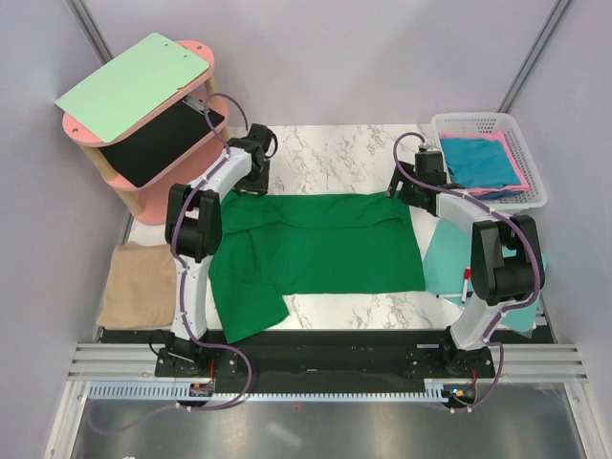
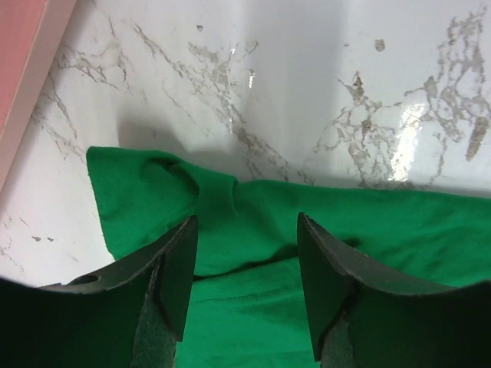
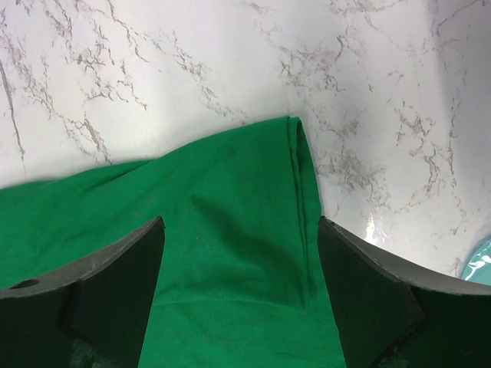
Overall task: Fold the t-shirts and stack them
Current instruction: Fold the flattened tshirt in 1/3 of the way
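Observation:
A dark green t-shirt (image 1: 316,249) lies spread on the marble table, one sleeve hanging toward the near left. My left gripper (image 1: 251,182) is open just above its far left corner (image 2: 153,192), with cloth showing between the jaws. My right gripper (image 1: 406,196) is open over its far right corner (image 3: 295,134), the hem edge between the jaws. A tan-beige t-shirt (image 1: 139,285) lies at the near left. Teal-blue (image 1: 475,161) and pink (image 1: 512,163) t-shirts lie folded in the white basket (image 1: 521,201).
A pink two-tier shelf (image 1: 134,182) at the far left carries a pale green clipboard (image 1: 134,84). A mint-teal board (image 1: 449,263) with a red marker (image 1: 466,284) on it lies under the right arm. Marble tabletop (image 1: 335,153) shows behind the shirt.

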Controlling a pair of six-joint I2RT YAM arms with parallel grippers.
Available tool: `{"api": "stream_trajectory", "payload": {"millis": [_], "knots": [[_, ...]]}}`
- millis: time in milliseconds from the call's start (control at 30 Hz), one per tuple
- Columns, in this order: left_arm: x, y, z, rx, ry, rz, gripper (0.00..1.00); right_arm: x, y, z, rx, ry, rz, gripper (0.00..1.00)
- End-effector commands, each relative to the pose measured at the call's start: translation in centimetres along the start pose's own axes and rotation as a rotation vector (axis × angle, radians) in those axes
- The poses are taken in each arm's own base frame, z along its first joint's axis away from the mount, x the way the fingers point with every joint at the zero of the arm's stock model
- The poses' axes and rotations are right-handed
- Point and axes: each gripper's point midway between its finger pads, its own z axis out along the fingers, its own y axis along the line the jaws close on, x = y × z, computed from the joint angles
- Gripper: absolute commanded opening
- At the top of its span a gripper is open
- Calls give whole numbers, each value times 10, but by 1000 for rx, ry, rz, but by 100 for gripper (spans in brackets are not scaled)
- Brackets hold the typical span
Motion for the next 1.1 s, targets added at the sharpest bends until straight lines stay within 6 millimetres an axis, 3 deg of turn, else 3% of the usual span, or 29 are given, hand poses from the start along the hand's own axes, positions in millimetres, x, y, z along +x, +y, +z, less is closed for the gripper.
{"api": "stream_trajectory", "payload": {"millis": [0,67,167,300,467,533,733,900,933,967,1033,1067], "knots": [[-9,8,1,-14,-16,-20,60,-15,13,-2,-42,-42,6,88],[-6,11,8,-23,-3,-17,59,-13,11,0,-41,-34,7,88],[-2,13,13,-27,13,-22,44,-10,11,1,-41,-27,8,88],[-1,17,5,-34,6,-37,2,-9,12,1,-45,-22,8,87],[3,31,-18,-66,-19,-56,2,-5,11,4,-48,-14,11,88],[-2,38,-38,-68,-54,-73,2,-4,12,6,-48,-10,13,87],[13,52,-72,-67,-80,-102,2,0,15,6,-73,3,15,88],[24,53,-78,-52,-64,-94,2,2,17,6,-84,10,19,88],[29,53,-76,-51,-52,-92,7,2,17,6,-84,10,19,88],[32,52,-74,-48,-44,-90,30,2,16,6,-82,9,19,88],[37,50,-71,-49,-28,-86,54,4,17,6,-86,11,18,88],[40,51,-69,-52,-20,-84,74,4,17,6,-87,11,20,88]]}}
